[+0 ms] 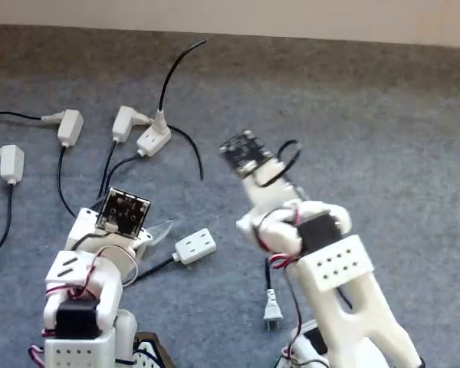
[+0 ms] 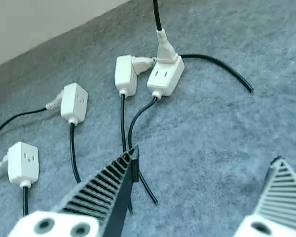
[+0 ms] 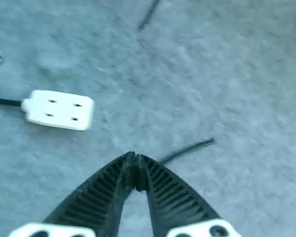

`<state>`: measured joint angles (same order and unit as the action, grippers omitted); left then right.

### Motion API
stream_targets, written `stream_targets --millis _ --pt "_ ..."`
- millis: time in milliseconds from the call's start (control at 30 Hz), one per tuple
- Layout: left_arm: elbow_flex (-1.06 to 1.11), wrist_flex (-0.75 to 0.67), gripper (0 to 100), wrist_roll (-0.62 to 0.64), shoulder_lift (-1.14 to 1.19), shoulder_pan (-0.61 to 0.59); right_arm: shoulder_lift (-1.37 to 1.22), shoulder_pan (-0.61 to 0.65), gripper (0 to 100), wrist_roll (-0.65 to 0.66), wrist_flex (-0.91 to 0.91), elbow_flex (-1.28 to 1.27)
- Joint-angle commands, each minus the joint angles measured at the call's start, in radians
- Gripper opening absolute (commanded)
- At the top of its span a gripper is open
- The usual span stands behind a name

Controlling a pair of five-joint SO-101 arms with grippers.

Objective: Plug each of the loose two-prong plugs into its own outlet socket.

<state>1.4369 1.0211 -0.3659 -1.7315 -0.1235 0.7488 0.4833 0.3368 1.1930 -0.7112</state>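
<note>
Handling the loose two-prong plug (image 1: 271, 310): treat as light, with a rigid moulded body, thin bendable prongs and a springy black cord (image 1: 267, 277) liable to tug it askew. Take hold across the flat sides of the body, behind the prongs. Found at lower centre of the high view, near the free socket block (image 1: 195, 245) just left of centre. Left gripper (image 2: 202, 182): spread wide, holding nothing, above the grey carpet (image 1: 383, 123). Right gripper (image 3: 136, 173): closed tip to tip, empty. Upper left: further socket blocks, each with a plug already seated. No legible brand or label anywhere.
</note>
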Motion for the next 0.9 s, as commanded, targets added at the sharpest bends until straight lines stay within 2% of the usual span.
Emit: stream_targets --millis 0,33,100,167,300,367,433,533,600,733,800,867 --pt "0.061 -0.029 38 0.011 -0.016 -0.013 0.008 -0.120 1.7 0.226 0.114 0.070" --pt "0.073 -0.034 38 0.012 -0.016 -0.013 -0.004 -0.125 3.6 0.253 0.189 0.076" --pt "0.091 -0.064 38 0.026 -0.015 -0.012 -0.025 -0.091 8.0 0.193 0.283 0.061" --pt "0.099 -0.083 38 0.051 -0.012 -0.010 -0.033 -0.033 10.1 0.075 0.314 0.042" --pt "0.099 -0.081 38 0.054 -0.012 -0.012 -0.044 0.065 3.5 -0.247 0.328 0.027" --pt "0.099 -0.080 38 0.054 -0.013 -0.018 -0.044 0.093 3.2 -0.358 0.344 -0.008" --pt "0.099 -0.080 38 0.054 -0.016 -0.018 -0.044 0.105 3.2 -0.376 0.341 -0.070" --pt "0.099 -0.080 38 0.054 -0.016 -0.018 -0.044 0.054 4.2 -0.376 0.295 -0.137" --pt "0.099 -0.080 38 0.054 -0.016 -0.018 -0.044 0.035 10.6 -0.376 0.272 -0.166" --pt "0.107 -0.084 38 0.054 -0.016 -0.013 -0.042 0.030 30.8 -0.385 0.269 -0.248" --pt "0.116 -0.086 38 0.054 -0.016 -0.013 -0.044 0.030 34.2 -0.385 0.265 -0.263" --pt "0.116 -0.086 38 0.054 -0.016 -0.013 -0.045 0.033 33.1 -0.385 0.234 -0.278"
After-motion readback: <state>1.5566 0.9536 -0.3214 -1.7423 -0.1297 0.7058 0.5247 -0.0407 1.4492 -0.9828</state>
